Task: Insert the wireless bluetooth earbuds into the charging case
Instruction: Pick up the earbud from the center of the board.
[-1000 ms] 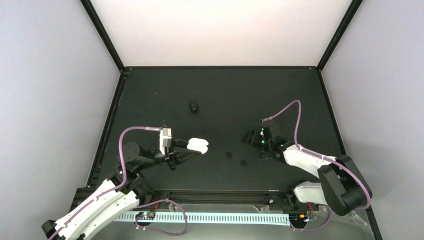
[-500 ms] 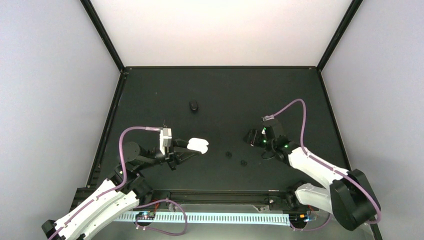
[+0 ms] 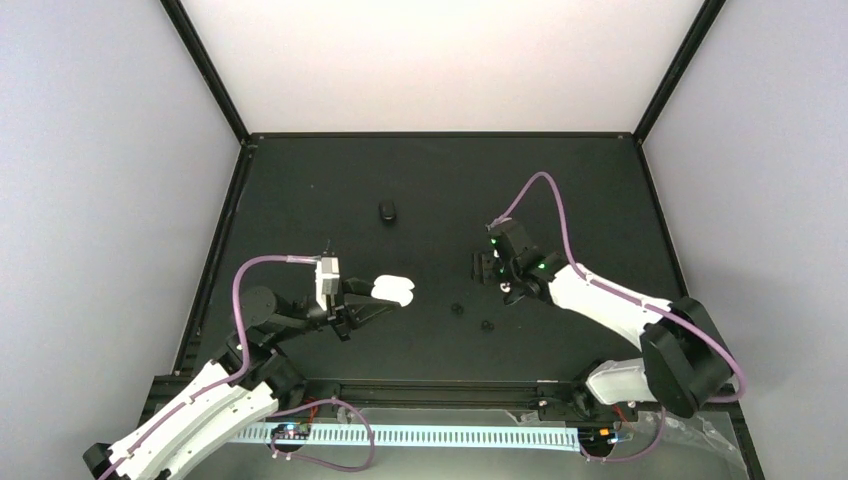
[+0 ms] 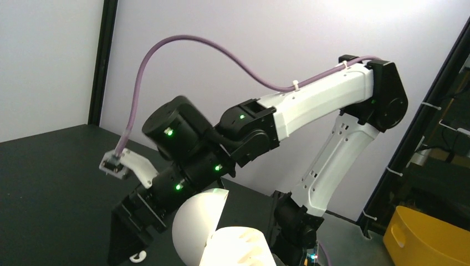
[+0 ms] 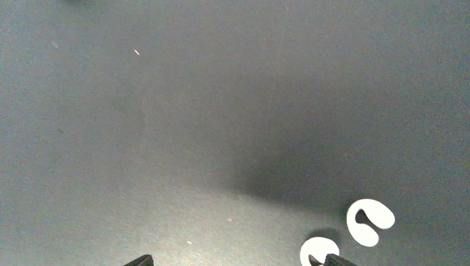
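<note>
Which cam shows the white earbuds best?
Right wrist: both white earbuds show sharp against the dark table, one clipped by the bottom edge. Top external gives at most a white speck; left wrist catches one small white bit.

Table carries white buds, perhaps black buds.

Black table, pale lilac walls

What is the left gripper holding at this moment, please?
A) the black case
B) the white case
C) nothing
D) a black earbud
B: the left gripper is shut on the white case, while the black case lies apart from it, farther back on the table.
</note>
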Controlling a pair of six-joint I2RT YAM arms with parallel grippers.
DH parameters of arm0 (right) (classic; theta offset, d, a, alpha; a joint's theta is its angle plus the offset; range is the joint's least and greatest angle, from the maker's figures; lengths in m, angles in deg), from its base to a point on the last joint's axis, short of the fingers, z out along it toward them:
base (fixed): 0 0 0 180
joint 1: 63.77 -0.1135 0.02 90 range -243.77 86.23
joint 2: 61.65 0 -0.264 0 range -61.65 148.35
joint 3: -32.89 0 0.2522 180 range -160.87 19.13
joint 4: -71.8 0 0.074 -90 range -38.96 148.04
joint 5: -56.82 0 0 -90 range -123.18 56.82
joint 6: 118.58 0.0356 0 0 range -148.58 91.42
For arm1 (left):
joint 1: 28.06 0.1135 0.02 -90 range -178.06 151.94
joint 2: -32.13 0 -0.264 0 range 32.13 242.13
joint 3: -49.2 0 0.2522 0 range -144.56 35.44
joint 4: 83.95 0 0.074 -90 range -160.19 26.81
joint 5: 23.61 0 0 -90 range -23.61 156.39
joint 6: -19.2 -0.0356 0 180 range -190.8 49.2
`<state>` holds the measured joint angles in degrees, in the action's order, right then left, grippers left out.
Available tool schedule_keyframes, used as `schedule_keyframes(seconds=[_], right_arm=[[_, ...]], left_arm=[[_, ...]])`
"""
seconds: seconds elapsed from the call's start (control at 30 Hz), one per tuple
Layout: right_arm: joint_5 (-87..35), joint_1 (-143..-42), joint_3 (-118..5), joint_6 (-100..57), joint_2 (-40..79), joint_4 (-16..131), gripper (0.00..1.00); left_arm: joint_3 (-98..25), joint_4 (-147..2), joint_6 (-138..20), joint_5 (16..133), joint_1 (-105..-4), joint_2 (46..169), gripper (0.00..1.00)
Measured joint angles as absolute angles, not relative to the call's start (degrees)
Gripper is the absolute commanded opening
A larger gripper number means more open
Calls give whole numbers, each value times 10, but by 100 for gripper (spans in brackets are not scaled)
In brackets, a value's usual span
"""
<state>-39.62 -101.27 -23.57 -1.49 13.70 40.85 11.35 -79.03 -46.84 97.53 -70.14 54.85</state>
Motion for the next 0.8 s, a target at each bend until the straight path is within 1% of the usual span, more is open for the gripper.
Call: schedule_keyframes(seconds=[0.37, 0.6, 0.8], right_arm=[[-399, -1013, -238, -29, 210, 382, 62], [-401, -1013, -237, -28, 225, 387, 60], [-408, -1013, -237, -28, 232, 388, 56]], left_arm=[[116, -782, -471, 974, -701, 538, 2], [117, -779, -473, 974, -701, 538, 1], [118, -779, -473, 974, -701, 538, 2]])
